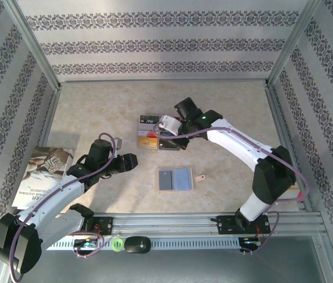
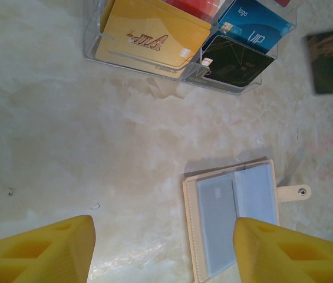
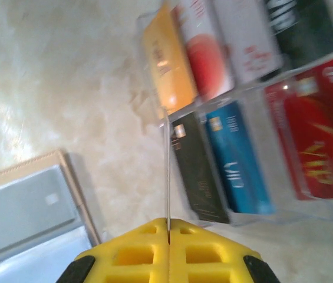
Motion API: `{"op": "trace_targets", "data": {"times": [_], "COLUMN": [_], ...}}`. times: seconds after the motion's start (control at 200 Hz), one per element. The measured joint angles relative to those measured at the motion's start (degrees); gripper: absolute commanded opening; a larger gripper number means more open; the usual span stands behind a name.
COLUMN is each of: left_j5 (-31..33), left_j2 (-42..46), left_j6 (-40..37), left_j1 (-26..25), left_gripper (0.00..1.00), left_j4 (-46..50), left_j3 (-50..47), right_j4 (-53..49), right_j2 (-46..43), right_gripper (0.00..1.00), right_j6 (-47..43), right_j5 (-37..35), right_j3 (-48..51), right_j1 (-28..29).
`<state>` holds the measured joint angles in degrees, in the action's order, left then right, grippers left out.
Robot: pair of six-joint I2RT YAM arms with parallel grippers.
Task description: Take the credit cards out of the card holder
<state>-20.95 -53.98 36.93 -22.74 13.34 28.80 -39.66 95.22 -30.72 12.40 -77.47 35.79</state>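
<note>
One thin card (image 3: 167,171) sits pinched edge-on in my closed right gripper (image 3: 168,229) — my left gripper (image 2: 163,244) hangs wide open near the card holder (image 1: 175,179), unfolded by the table's (image 1: 95,112) near edge — about midway along it

The left gripper (image 2: 166,252) holds its yellow fingers (image 2: 42,250) spread wide at the near edge, with beige table (image 2: 66,147) between them; the card holder (image 2: 228,221) lies open and flat to the right, its near corner behind the right finger; its grey-blue panels face up, and the strap tab (image 2: 293,193) points right; on the far side a clear tray (image 2: 145,66) holds a gold card (image 2: 154,35), a blue card (image 2: 254,29) and a black card (image 2: 240,63); a blurred dark card (image 2: 331,62) sits far right.
</note>
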Motion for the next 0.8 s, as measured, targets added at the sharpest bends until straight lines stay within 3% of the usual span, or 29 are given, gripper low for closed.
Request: {"op": "trace_targets", "data": {"times": [0.415,0.799], "left_j5": [-0.70,-1.46], "left_j2": [0.00,-0.17], "left_j6": [0.44,0.85], "left_j1": [0.68,0.76], "left_gripper": [0.63,0.63], "left_j4": [-0.72,-2.01], "left_j3": [-0.37,-1.73], "right_j4": [-3.37,-1.55], "right_j2": [6.25,10.25], "right_gripper": [0.00,0.00], "right_j6": [-5.73,-10.29], "right_j5": [-11.58,-15.89], "right_j3": [-2.62,-5.01], "right_j1": [3.82,6.86]}}
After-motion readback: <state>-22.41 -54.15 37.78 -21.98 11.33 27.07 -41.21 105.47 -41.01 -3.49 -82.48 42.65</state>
